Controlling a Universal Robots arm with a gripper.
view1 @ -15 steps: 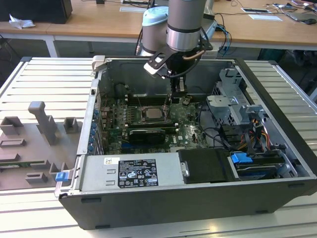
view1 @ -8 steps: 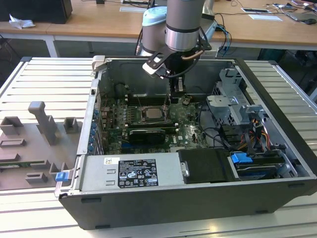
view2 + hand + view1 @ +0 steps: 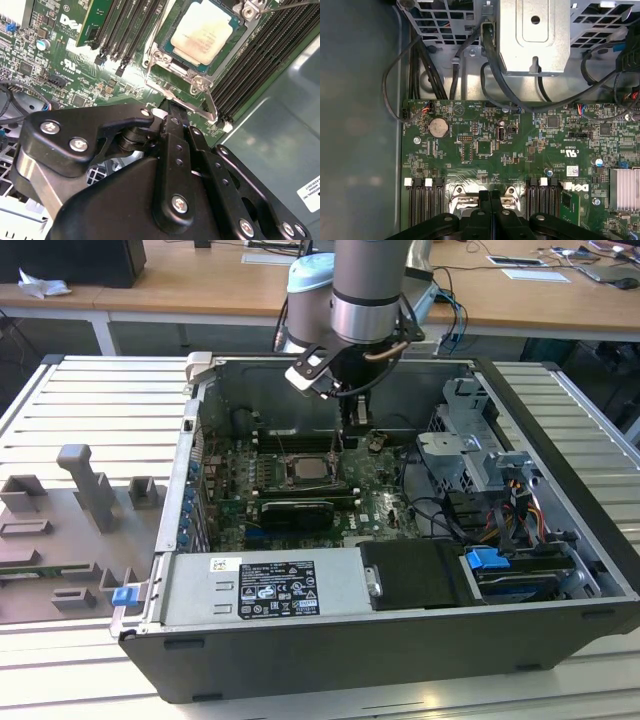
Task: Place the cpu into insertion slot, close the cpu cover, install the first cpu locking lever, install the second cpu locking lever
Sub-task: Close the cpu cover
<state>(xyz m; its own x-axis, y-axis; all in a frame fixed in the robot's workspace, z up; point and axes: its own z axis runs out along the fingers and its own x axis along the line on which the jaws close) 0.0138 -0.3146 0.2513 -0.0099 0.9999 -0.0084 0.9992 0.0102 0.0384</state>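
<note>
The cpu (image 3: 202,32), a small square chip with a silvery-beige top, lies in the insertion slot (image 3: 306,469) on the green motherboard. The cpu cover (image 3: 172,67), a thin silver frame, lies flat around the chip. A thin locking lever (image 3: 209,105) runs along the socket edge nearest my fingers. My gripper (image 3: 172,111) stands over that edge with its black fingers pressed together and nothing visibly between them. In the exterior view the gripper (image 3: 356,420) hangs just to the right of the socket. The first wrist view shows the gripper (image 3: 490,196) shut above the socket's silver frame.
Long black memory slots (image 3: 260,55) flank the socket. A black expansion card (image 3: 297,510) lies in front of it and the grey power supply (image 3: 260,585) sits nearer still. A metal drive cage (image 3: 470,450) with cables (image 3: 470,60) stands to the exterior view's right. The case walls enclose everything.
</note>
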